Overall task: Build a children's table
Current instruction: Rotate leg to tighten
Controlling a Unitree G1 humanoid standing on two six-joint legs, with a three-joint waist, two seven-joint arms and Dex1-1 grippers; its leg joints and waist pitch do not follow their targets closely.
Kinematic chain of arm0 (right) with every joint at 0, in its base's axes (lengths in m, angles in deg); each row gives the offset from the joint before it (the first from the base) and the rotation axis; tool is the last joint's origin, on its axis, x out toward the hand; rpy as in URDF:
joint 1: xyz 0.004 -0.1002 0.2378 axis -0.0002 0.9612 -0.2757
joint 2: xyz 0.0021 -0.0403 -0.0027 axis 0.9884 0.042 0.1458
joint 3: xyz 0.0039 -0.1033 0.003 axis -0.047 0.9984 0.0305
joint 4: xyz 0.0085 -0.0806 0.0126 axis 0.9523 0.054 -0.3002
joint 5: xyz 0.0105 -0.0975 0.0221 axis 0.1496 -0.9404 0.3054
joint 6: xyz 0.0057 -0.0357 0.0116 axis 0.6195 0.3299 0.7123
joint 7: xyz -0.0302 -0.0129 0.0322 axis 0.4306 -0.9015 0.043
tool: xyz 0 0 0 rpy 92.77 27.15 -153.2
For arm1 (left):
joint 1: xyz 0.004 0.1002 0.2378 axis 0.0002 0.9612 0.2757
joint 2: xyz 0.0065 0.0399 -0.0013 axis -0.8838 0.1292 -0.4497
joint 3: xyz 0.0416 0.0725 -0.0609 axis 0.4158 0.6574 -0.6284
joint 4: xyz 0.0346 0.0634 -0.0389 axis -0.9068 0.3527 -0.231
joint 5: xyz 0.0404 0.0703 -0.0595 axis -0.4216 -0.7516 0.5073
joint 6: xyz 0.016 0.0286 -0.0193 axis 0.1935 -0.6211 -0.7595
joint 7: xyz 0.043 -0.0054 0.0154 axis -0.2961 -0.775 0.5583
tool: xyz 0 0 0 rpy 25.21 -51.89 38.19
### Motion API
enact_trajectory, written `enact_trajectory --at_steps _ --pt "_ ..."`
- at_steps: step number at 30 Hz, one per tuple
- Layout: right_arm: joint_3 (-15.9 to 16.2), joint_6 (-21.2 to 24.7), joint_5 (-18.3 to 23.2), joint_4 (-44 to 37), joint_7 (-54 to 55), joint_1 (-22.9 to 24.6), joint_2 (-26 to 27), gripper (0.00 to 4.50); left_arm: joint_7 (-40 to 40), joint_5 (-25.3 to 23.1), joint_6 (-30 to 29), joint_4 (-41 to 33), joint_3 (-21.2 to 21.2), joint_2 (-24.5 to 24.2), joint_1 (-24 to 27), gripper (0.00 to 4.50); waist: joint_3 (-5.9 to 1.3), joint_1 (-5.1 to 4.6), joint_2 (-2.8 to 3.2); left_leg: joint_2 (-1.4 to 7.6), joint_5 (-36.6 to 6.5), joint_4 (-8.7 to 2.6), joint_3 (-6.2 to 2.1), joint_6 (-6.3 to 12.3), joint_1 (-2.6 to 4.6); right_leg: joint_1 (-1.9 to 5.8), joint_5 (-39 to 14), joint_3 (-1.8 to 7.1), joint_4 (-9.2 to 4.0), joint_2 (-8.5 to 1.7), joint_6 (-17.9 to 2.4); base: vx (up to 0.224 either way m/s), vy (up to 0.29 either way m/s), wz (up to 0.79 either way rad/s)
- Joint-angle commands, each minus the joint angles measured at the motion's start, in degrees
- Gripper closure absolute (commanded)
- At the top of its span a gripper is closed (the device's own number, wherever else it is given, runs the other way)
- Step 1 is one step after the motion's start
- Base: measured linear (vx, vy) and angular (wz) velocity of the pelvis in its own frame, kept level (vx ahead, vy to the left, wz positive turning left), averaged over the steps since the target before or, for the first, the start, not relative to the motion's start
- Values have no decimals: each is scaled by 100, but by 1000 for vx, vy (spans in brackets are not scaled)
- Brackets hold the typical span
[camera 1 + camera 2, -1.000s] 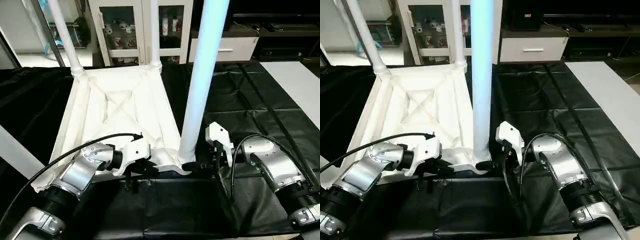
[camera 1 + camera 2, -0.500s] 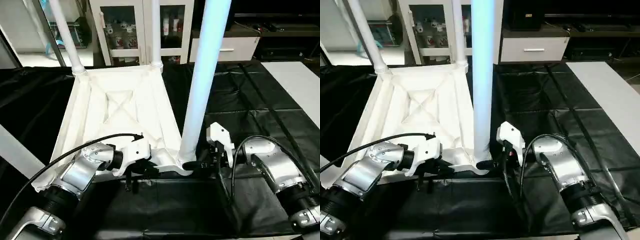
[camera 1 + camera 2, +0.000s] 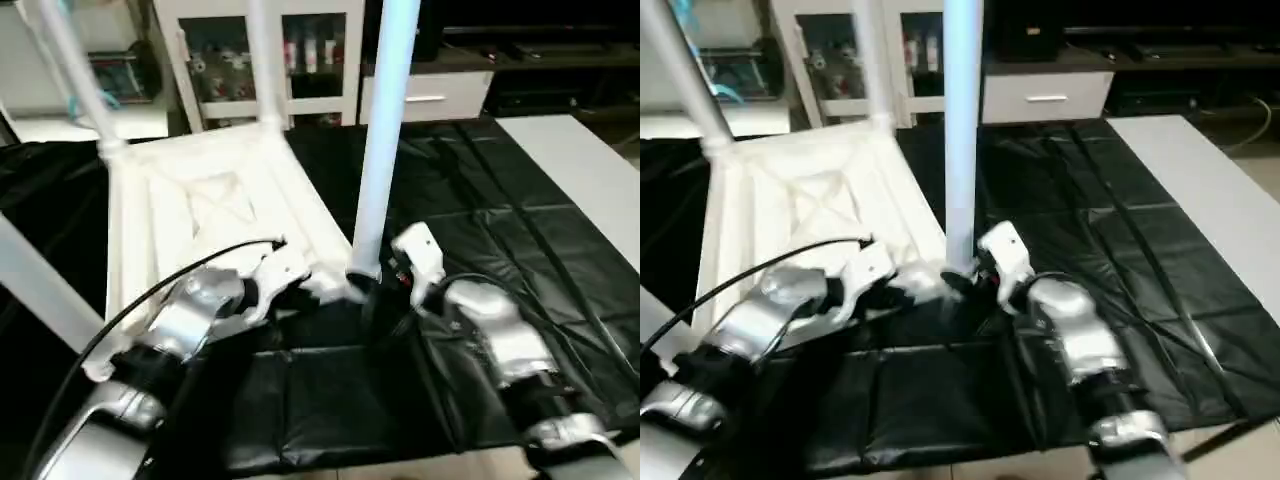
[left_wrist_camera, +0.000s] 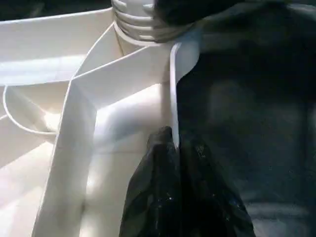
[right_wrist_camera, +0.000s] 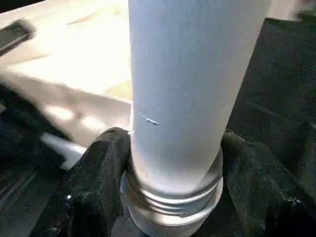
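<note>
The children's table top (image 3: 200,200) lies upside down on the black cloth, ribbed underside up. Two legs stand in its far corners (image 3: 75,70) (image 3: 262,60). A third leg (image 3: 385,130) stands upright in the near right corner socket. A fourth white leg (image 3: 35,290) crosses the left edge. My left gripper (image 3: 300,290) is shut on the thin rim (image 4: 174,89) of the top beside that socket. My right gripper (image 3: 368,290) clasps the flared base of the near right leg (image 5: 187,74), a black finger (image 5: 106,153) pressed on each side.
The black-draped work table (image 3: 480,200) stretches to the right and front of the top. A white board (image 3: 580,160) lies at its far right. Behind stand a glass-door cabinet (image 3: 300,60) and a white drawer unit (image 3: 430,95). A black cable (image 3: 150,300) arcs over my left forearm.
The head camera has shifted and tilted, so the whole scene sits differently. Both grippers stay at the near right corner, left on the rim, right at the leg's base.
</note>
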Motion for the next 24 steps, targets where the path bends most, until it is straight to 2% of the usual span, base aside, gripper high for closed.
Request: enact_trajectory --at_steps 1,2,3,4,5,6,7,9,11,12,14,17,18,19,22,23,24 --pt "-373 3 -142 501 1331 -250 296 188 220 8 191 272 8 267 -89 450 -239 -44 -61 556 -2618 -637 -341 -313 77 16 -2689 256 -529 -424 -919 0 0 0" --pt "-417 -34 -186 584 1575 -296 374 188 282 -27 219 355 -1 301 -138 450 -243 -72 -55 551 -2541 -638 -328 -341 77 -9 -2522 258 -523 -411 -963 0 0 0" --pt "-451 -66 -224 650 1765 -331 435 188 333 -56 246 428 -10 329 -179 450 -250 -87 -55 548 -2506 -641 -330 -344 71 2 -2416 253 -513 -405 -987 0 0 0" --pt "-490 -90 -306 745 2163 -381 533 188 377 -42 245 478 -37 379 -220 450 -282 -91 -43 555 -2298 -631 -318 -304 54 35 -2018 256 -482 -412 -1078 0 0 0" --pt "-526 -116 -357 842 2422 -422 647 188 450 -44 256 568 -68 437 -276 450 -304 -95 -45 551 -1988 -614 -278 -215 35 33 -1513 266 -458 -406 -1198 0 0 0" --pt "-528 -117 -360 850 2443 -425 659 188 458 -45 256 574 -70 442 -280 450 -310 -83 -45 543 -1858 -607 -268 -160 22 50 -1352 261 -447 -408 -1245 0 0 0" --pt "-512 -157 -483 945 2789 -463 820 188 548 -59 267 674 -90 510 -348 450 -301 -69 -79 548 -1682 -602 -247 -39 -11 73 -1176 254 -432 -409 -1311 0 0 0" --pt "-378 -289 -636 894 2875 -424 890 188 552 -44 283 692 -87 533 -362 450 -312 -43 -74 552 -1517 -583 -239 85 -5 95 -1099 252 -416 -423 -1357 0 0 0" --pt "-287 -513 -478 684 2310 -309 975 188 501 -29 297 653 -78 506 -325 450 -322 -23 -65 562 -1295 -563 -229 247 -7 118 -820 247 -390 -423 -1427 0 0 0" --pt "-265 -565 -471 633 2226 -291 971 154 489 -30 306 655 -77 495 -319 450 -329 -14 -65 568 -1153 -550 -230 355 -21 149 -633 243 -365 -429 -1475 0 0 0" --pt "-223 -688 -537 577 2271 -281 951 119 470 -44 334 686 -87 483 -317 450 -340 16 -59 573 -821 -525 -212 557 -11 157 -296 226 -330 -418 -1564 0 0 0" --pt "-226 -737 -342 270 1961 -228 905 111 414 -85 415 759 -100 444 -307 450 -327 83 -54 586 -952 -527 -186 601 8 160 -488 231 -352 -421 -1556 0 0 0" --pt "-248 -690 -259 138 1836 -203 867 83 375 -87 429 755 -92 420 -295 450 -322 94 -54 591 -981 -532 -175 589 19 147 -553 231 -358 -414 -1542 0 0 0" --pt "-264 -659 -216 65 1774 -190 842 77 349 -87 435 750 -87 406 -287 450 -319 99 -57 593 -1026 -534 -161 568 19 145 -667 232 -362 -411 -1511 0 0 0" --pt "-301 -268 127 -391 1043 -72 602 65 172 -85 447 621 -34 314 -200 450 -310 127 -45 615 -1137 -546 -141 524 44 142 -851 236 -383 -399 -1433 0 0 0" --pt "-262 -27 286 -666 541 17 361 40 26 -79 459 528 9 249 -132 450 -314 122 -46 615 -1088 -548 -137 498 32 143 -845 232 -372 -393 -1431 0 0 0" --pt "-188 155 394 -871 124 94 141 33 -100 -69 478 457 44 194 -75 450 -315 143 -11 625 -1133 -554 -137 500 55 144 -819 223 -375 -374 -1405 0 0 0"
